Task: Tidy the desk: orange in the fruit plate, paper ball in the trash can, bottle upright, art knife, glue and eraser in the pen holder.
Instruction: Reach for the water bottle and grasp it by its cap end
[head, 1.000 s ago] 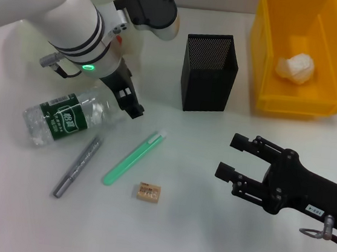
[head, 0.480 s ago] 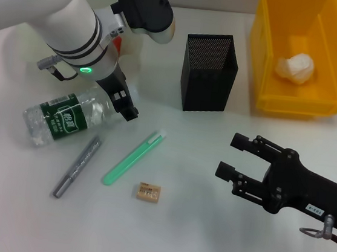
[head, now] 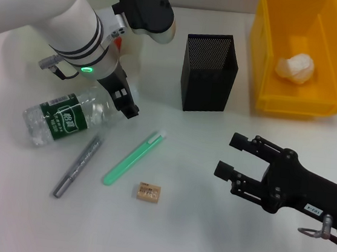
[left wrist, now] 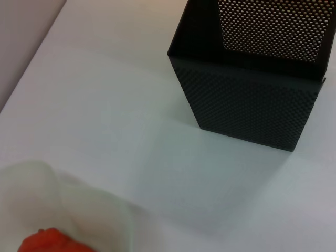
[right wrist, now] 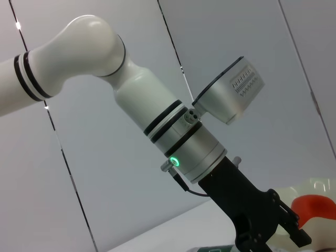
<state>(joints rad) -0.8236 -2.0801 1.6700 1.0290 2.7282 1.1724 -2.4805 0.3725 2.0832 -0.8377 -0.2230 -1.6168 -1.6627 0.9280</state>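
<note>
The bottle [head: 66,118] lies on its side at the left. My left gripper [head: 128,104] hangs open just past its neck end, holding nothing, and also shows in the right wrist view [right wrist: 273,236]. The orange [left wrist: 50,242] sits in the fruit plate [left wrist: 84,210], mostly hidden behind the left arm in the head view. A green art knife [head: 133,157], a grey pen-shaped glue [head: 77,165] and the eraser [head: 149,192] lie on the desk. The pen holder [head: 209,73] stands upright. The paper ball [head: 295,67] rests in the trash can [head: 293,103]. My right gripper [head: 233,156] is open, right of the eraser.
The bulky white left arm [head: 70,23] covers the back left of the desk and most of the fruit plate. The trash can's front wall is close behind the right gripper. A desk edge runs along the back.
My left gripper has stayed almost still beside the bottle. The right gripper and all the objects stay where they were.
</note>
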